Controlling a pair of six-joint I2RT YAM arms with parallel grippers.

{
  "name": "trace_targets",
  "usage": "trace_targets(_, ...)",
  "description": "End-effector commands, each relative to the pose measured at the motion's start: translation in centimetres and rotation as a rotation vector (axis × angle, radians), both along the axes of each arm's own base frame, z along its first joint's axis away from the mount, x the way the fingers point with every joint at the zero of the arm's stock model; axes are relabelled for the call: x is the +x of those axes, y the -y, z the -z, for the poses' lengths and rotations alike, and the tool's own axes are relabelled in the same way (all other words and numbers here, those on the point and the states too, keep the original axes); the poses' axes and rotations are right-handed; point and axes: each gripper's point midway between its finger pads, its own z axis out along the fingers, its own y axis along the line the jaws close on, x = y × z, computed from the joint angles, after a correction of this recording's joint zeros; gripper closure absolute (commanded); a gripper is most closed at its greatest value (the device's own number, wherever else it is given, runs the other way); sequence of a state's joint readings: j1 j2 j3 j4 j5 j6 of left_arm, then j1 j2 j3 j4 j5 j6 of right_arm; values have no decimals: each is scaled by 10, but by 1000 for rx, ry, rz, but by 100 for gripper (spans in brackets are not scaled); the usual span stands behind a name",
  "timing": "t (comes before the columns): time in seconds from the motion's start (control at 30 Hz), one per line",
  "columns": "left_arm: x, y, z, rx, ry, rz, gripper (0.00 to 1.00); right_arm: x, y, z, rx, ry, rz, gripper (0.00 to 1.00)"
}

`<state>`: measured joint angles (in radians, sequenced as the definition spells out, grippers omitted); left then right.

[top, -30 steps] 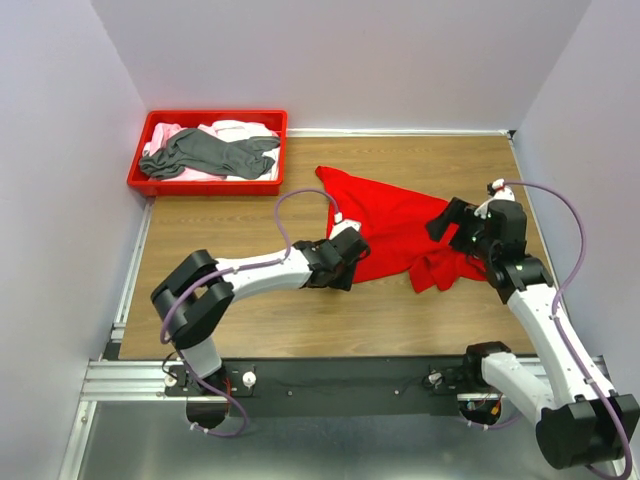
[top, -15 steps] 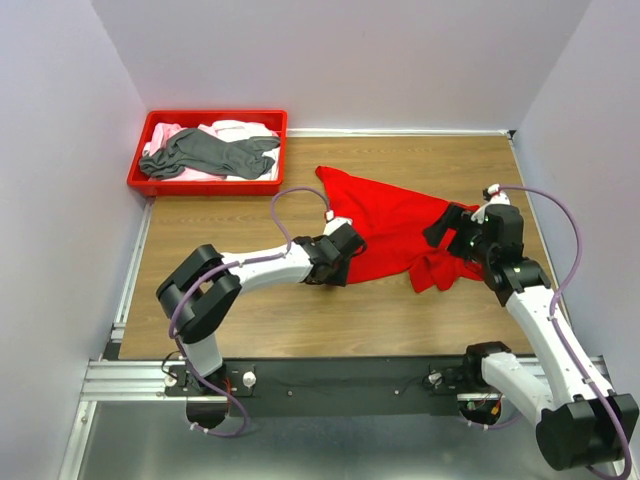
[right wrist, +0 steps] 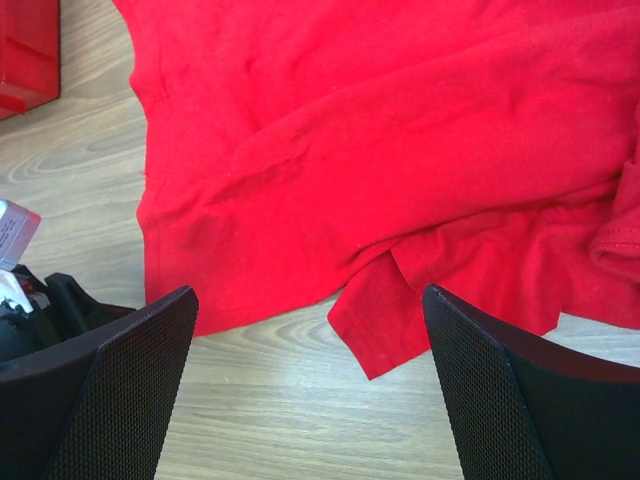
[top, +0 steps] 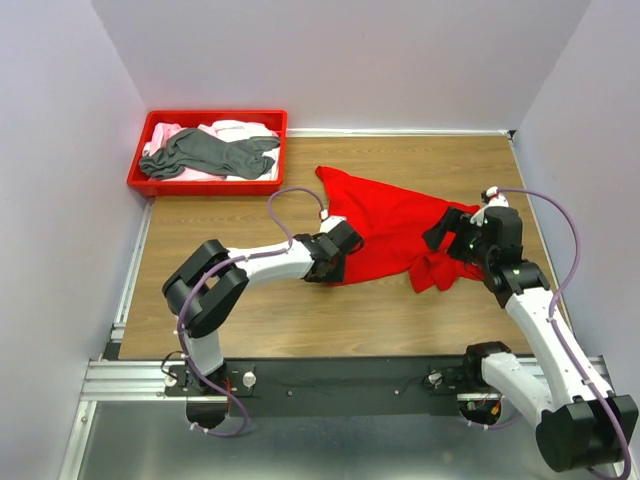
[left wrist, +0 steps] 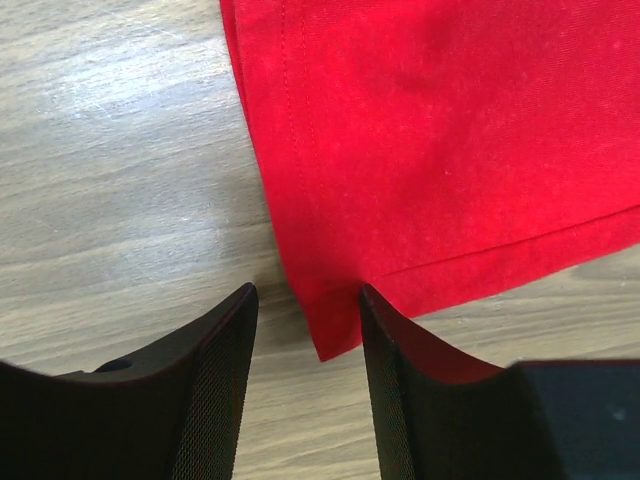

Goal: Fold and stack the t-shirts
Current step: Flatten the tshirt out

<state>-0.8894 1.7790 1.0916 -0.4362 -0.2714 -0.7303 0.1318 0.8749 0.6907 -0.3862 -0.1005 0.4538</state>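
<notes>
Red shirt lies on the wooden surface, right of centre. Its long axis runs diagonally: one pointed corner aims at the far left, and the crumpled end sits toward the near right. The left half is spread fairly flat, the right half is doubled over in overlapping layers. A red tray sits in the far-left corner, well apart from the red shirt, with a grey shirt draped over pink and white shirts inside. My left pincer is low at the shirt's near-left edge. The hemmed corner pokes into the gap between my two fingers, jaws apart and not clenched, cloth loose, bare wood showing on the left of the gap. My right pincer hangs over the bunched right end, spread wide and released, holding nothing. From its wrist the shirt fills the view ahead, and a folded flap's corner points back at me between the fingers. A corner of the tray shows upper left, and part of my left arm lower left.
</notes>
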Motion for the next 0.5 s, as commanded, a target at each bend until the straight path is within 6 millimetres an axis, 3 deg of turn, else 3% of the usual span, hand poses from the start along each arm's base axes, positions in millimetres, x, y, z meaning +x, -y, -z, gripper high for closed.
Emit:
trace_targets(0.0,-10,-3,6,-4,-42,-9,48,-4,-5,0,5,10,-32,0)
trace_targets(0.3,-25,-4,23,60,-120,26,59,-6,-4,-9,4,46,-30,0)
trace_targets(0.47,-38,-9,33,119,-163,40,79,-9,-5,-12,-3,65,-28,0)
